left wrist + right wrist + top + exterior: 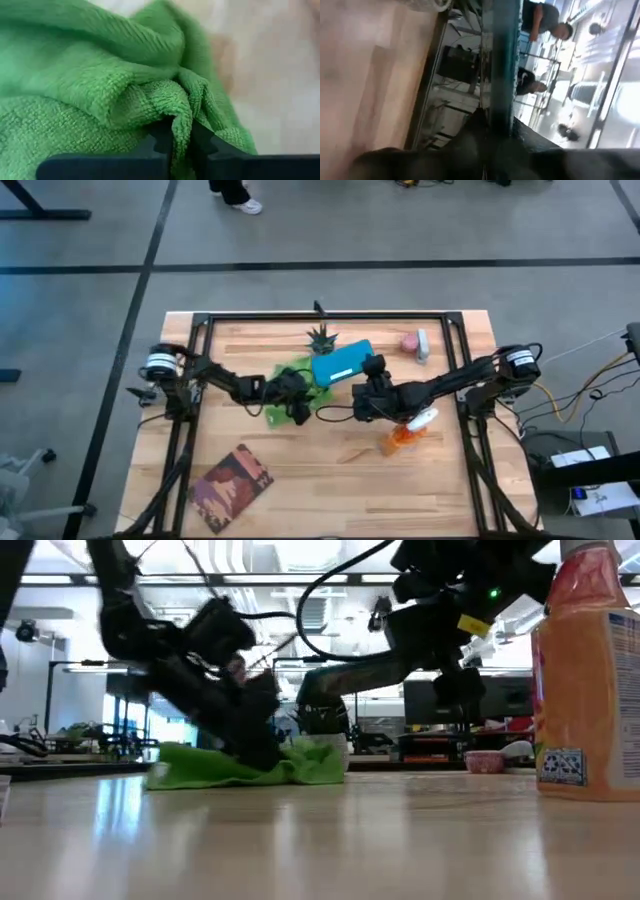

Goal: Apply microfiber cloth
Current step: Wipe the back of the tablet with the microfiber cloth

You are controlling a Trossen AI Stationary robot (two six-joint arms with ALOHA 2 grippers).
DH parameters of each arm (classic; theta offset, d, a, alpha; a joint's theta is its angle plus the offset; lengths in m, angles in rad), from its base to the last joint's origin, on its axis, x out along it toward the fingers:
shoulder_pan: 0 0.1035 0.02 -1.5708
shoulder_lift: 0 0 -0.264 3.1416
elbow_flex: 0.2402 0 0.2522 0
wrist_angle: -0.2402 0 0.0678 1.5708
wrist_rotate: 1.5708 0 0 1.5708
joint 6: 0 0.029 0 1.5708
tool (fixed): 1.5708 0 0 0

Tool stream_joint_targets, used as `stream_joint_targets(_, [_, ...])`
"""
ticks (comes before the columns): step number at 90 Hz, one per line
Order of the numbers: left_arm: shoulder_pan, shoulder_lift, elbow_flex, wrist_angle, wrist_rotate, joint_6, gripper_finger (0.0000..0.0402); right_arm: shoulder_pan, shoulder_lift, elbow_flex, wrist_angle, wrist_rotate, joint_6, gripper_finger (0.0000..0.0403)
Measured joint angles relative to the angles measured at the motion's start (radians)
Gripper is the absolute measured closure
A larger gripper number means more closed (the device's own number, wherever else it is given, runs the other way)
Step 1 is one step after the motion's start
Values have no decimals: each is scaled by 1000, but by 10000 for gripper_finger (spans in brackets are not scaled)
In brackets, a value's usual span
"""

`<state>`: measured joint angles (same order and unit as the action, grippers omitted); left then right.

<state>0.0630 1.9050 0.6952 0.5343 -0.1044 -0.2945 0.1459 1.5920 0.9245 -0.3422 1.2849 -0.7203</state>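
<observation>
The lime-green microfiber cloth [281,393] lies bunched on the wooden table left of centre, resting on its underside [240,768]. My left gripper [297,402] is down on the cloth's right part and shut on it [181,142]. Just to the right, the flat tablet [342,363] shows a blue face from above. My right gripper [366,383] is shut on the tablet's near right end. The right wrist view shows the tablet edge-on [500,60]. My left gripper pinches a raised fold of the cloth [182,117] between its two fingers [161,140], slanting down from the table's left. The rest of the cloth lies slack on the table. My right gripper pinches the tablet's edge [499,107] between its two fingers, reaching in from the table's right. The tablet extends away from the fingers toward the far left.
A small spiky plant [321,337] stands just behind the tablet. An orange spray bottle [405,430] stands near my right arm, large in the low view [590,670]. A pink object [412,342] sits at the far right, a brown patterned book [232,480] near front left.
</observation>
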Motion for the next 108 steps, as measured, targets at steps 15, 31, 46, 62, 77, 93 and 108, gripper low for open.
stream_joint_targets(15, [-7, 125, 181, -2, 135, 64, 391, 0, -31, 0, -50, 0, 56, 390])
stream_joint_targets(31, [-33, 240, 361, -7, 255, 113, 391, -12, -53, -2, -92, 53, 17, 390])
stream_joint_targets(46, [-43, 325, 492, -12, 280, 156, 391, -27, -102, -2, -239, 122, 81, 390])
stream_joint_targets(62, [-8, 404, 632, -33, 270, 131, 395, -59, -173, -1, -334, 132, 237, 390])
stream_joint_targets(77, [43, 455, 756, -124, 230, 117, 398, -72, -212, -2, -340, 121, 256, 390])
stream_joint_targets(93, [103, 461, 833, -238, 116, 125, 400, -71, -218, -4, -337, 116, 280, 390])
stream_joint_targets(108, [163, 436, 834, -318, -2, 129, 401, -72, -218, -4, -340, 115, 296, 390])
